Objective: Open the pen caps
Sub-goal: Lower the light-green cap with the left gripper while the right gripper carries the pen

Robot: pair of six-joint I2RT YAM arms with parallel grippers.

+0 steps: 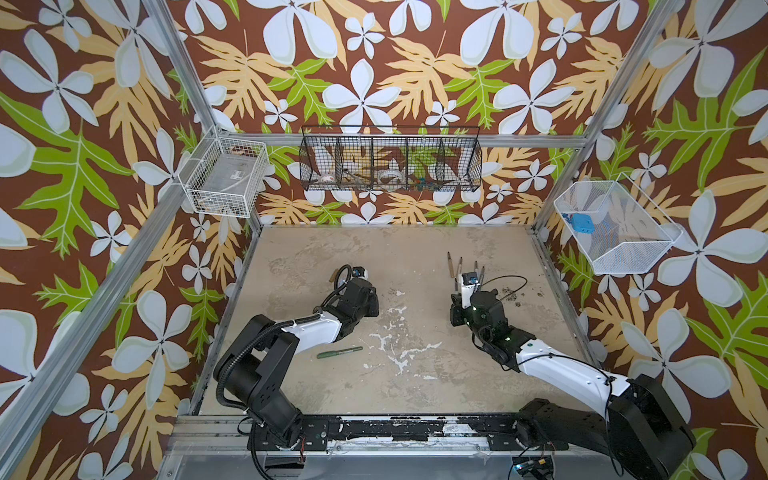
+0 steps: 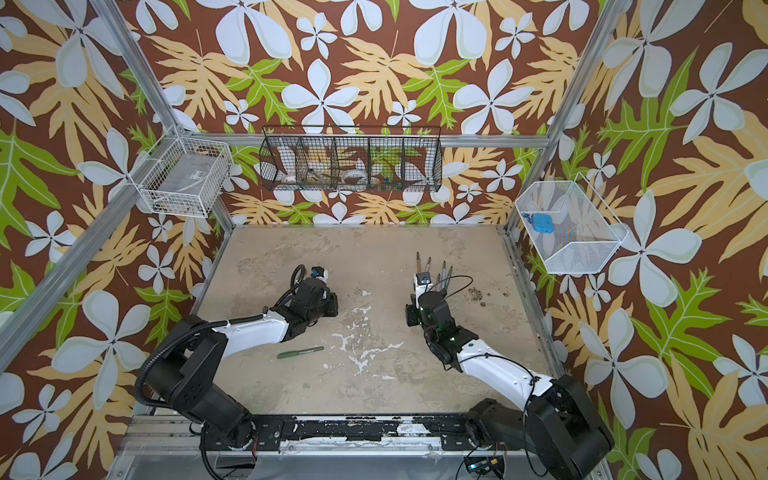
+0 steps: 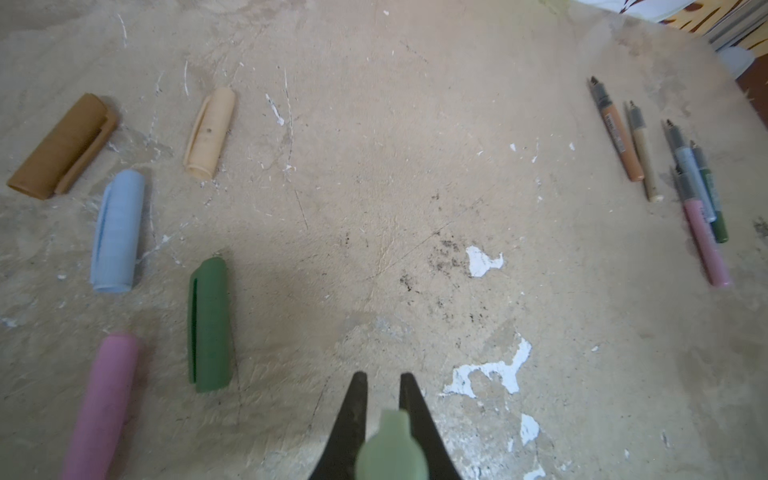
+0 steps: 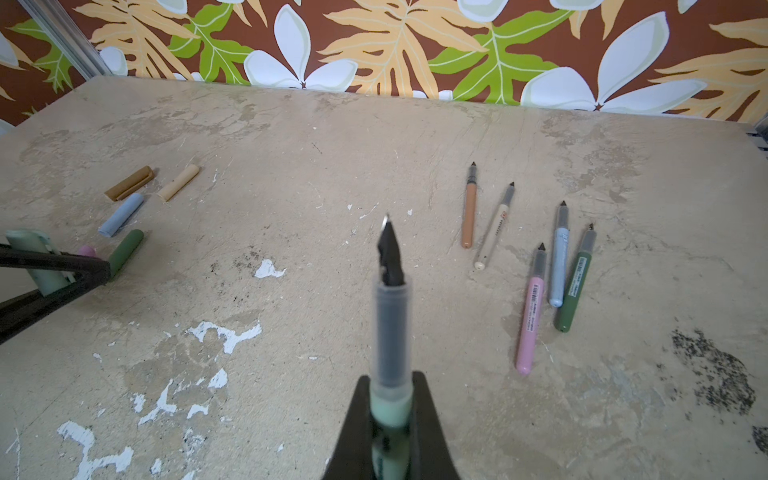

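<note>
- My left gripper (image 3: 383, 380) is pinched on a light green cap (image 3: 392, 451), with a finger pressed against each side of it.
- My right gripper (image 4: 391, 384) is clamped round the light green pen (image 4: 391, 340). Its dark tip is bare and points away from my wrist.
- Five loose caps lie on the table (image 3: 374, 166) in a cluster, none touching: a brown cap (image 3: 62, 145), a beige cap (image 3: 210, 133), a light blue cap (image 3: 118, 232), a dark green cap (image 3: 209, 324) and a pink cap (image 3: 104, 403).
- Well apart from them lie five uncapped pens: a brown pen (image 3: 615, 129), a beige pen (image 3: 644, 153), a light blue pen (image 3: 690, 170), a dark green pen (image 3: 712, 195) and a pink pen (image 3: 704, 237). The last three lie close together.
- A capped green pen (image 1: 340, 352) lies alone nearer my arm bases, and both top views show it.
- The black wire basket (image 1: 390, 126) on the back wall is split into compartments. They hold pale ring shapes and small coloured bits, too small for me to name.
- The white wire basket (image 1: 216, 203) on the left frame holds a pale, flat, box-like thing (image 1: 226, 174).
- The white mesh basket (image 1: 623, 255) on the right wall holds a blue object (image 1: 582, 222).
</note>
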